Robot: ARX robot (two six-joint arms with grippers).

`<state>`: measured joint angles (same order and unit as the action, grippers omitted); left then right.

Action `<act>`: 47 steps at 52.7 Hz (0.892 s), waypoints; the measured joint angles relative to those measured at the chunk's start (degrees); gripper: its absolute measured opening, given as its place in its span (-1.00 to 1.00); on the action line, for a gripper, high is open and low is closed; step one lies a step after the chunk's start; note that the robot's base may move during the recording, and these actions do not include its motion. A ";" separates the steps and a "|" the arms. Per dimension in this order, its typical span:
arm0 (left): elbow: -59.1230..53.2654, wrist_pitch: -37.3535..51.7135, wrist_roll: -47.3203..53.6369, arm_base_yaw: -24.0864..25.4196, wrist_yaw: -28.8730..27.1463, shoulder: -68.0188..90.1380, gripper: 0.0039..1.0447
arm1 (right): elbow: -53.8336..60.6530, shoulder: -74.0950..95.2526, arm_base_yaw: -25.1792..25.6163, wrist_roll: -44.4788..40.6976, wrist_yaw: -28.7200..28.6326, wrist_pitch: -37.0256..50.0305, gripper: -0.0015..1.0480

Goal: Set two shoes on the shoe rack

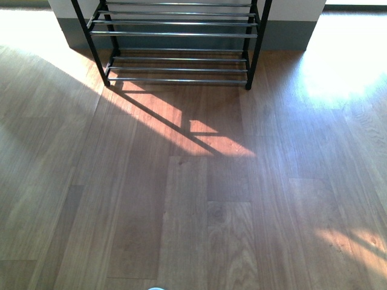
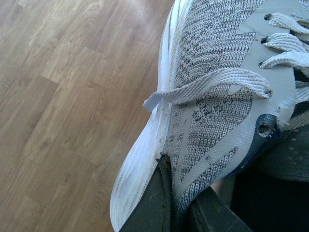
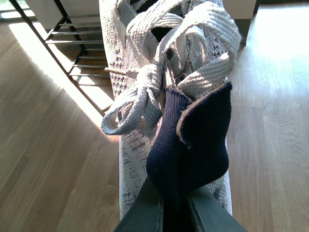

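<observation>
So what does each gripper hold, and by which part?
Left gripper: a sneaker, by its knit side wall. Right gripper: the other sneaker, by the navy fabric at its opening.

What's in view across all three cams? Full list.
rack: 1, black frame, chrome bars; against the wall, ahead of the robot; no shoes on the tiers in view.
first shoe: 1, grey knit, white sole, grey laces; held above the floor.
second shoe: 1, grey knit, navy lining, grey laces; held with the rack beyond it.
floor: 1, brown wood planks, sun patches; everywhere below.
wall: 1, white with grey skirting; behind the rack.
left end effector: 1, dark; shut on the first shoe's side.
right end effector: 1, dark; shut on the second shoe's navy lining.
</observation>
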<state>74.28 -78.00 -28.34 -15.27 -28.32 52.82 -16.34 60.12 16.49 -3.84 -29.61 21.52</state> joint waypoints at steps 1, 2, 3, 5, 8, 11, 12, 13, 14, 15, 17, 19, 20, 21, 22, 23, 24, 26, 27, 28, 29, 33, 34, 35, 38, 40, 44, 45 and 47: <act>0.00 0.00 0.00 0.00 0.00 0.00 -0.97 | 0.00 0.00 0.02 0.00 0.00 0.00 -0.96; 0.00 0.00 0.00 0.00 0.02 0.00 -0.97 | 0.00 0.00 0.02 0.00 0.00 0.00 -0.96; 0.00 0.00 0.00 0.00 0.02 0.00 -0.97 | 0.00 0.00 0.02 0.00 0.00 0.00 -0.96; 0.00 0.00 0.00 0.00 0.04 0.00 -0.97 | 0.00 0.00 0.02 0.00 0.02 0.00 -0.96; 0.00 0.00 0.00 0.00 0.09 0.00 -0.97 | 0.00 0.02 0.02 0.00 0.00 0.00 -0.96; 0.00 0.00 0.00 0.00 0.20 0.00 -0.97 | 0.00 0.02 0.00 0.00 0.00 0.00 -0.96; 0.00 0.00 0.00 0.00 0.17 0.00 -0.97 | 0.00 0.02 0.00 0.00 0.00 0.00 -0.96; 0.00 0.00 0.00 0.00 0.17 0.00 -0.97 | 0.00 0.02 0.02 0.00 -0.02 0.00 -0.96; 0.00 0.00 0.00 0.00 0.15 0.00 -0.97 | 0.00 0.02 0.00 0.00 -0.02 0.00 -0.96; 0.00 0.00 0.02 0.00 0.13 -0.02 -0.97 | 0.00 0.02 0.00 0.00 -0.02 0.00 -0.96; 0.00 0.00 0.00 0.00 0.11 -0.02 -0.97 | 0.00 0.02 -0.02 0.00 -0.09 0.00 -0.96; 0.00 0.00 0.00 0.00 0.07 -0.04 -0.97 | 0.00 0.02 -0.02 0.00 -0.09 0.00 -0.96; 0.00 0.00 0.00 0.02 -0.02 -0.07 -0.97 | 0.00 0.00 -0.04 0.00 -0.02 0.00 -0.96; 0.00 0.00 0.00 0.02 0.02 -0.07 -0.97 | 0.00 0.00 -0.02 0.00 -0.04 0.00 -0.96; 0.00 0.00 0.00 0.02 -0.02 -0.07 -0.97 | 0.00 0.00 -0.02 0.00 0.00 0.00 -0.96; 0.00 0.00 0.00 0.02 0.00 -0.04 -0.97 | 0.00 0.02 -0.02 0.00 0.07 0.00 -0.96; 0.00 0.00 0.00 0.02 0.20 0.00 -0.97 | 0.00 0.02 0.00 0.00 0.24 0.00 -0.96; -0.07 0.00 0.00 0.00 0.70 0.00 -0.97 | 0.00 0.02 0.13 0.00 0.48 0.00 -0.96; -0.07 0.00 0.00 0.00 0.92 0.00 -0.97 | 0.00 0.00 0.22 0.00 0.63 0.00 -0.96; -0.07 0.00 0.00 -0.02 0.92 0.00 -0.97 | 0.00 -0.02 0.33 0.02 0.98 0.00 -0.96; -0.07 0.00 0.02 -0.15 0.98 0.00 -0.97 | 0.00 -0.02 0.42 0.02 1.36 0.00 -0.96; -0.07 0.02 0.04 -0.35 1.75 0.00 -0.97 | 0.00 0.00 0.50 0.02 1.70 0.00 -0.96; -0.07 0.02 0.04 -0.33 1.57 0.00 -0.97 | 0.00 0.00 0.50 0.02 1.29 0.00 -0.96; -0.09 0.02 0.07 -0.20 1.22 0.09 -0.97 | -0.02 0.00 0.42 0.02 0.70 0.00 -0.96; -0.09 0.02 0.11 -0.13 0.87 0.07 -0.97 | -0.04 -0.02 0.31 0.02 0.22 0.00 -0.96; -0.09 0.02 0.11 -0.20 0.90 0.07 -0.97 | -0.04 0.00 0.28 0.02 0.33 0.00 -0.96; -0.09 0.02 0.02 -0.20 0.87 0.07 -0.97 | -0.02 0.04 0.28 0.02 0.63 0.00 -0.96; -0.09 0.02 0.00 -0.17 0.85 0.07 -0.97 | -0.02 0.04 0.28 0.04 0.74 0.00 -0.96; -0.09 0.02 -0.07 -0.04 0.76 0.07 -0.97 | -0.04 0.02 0.28 0.02 0.83 0.00 -0.96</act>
<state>74.19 -77.97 -28.40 -15.31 -27.55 52.88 -16.38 60.14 16.78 -3.81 -28.77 21.52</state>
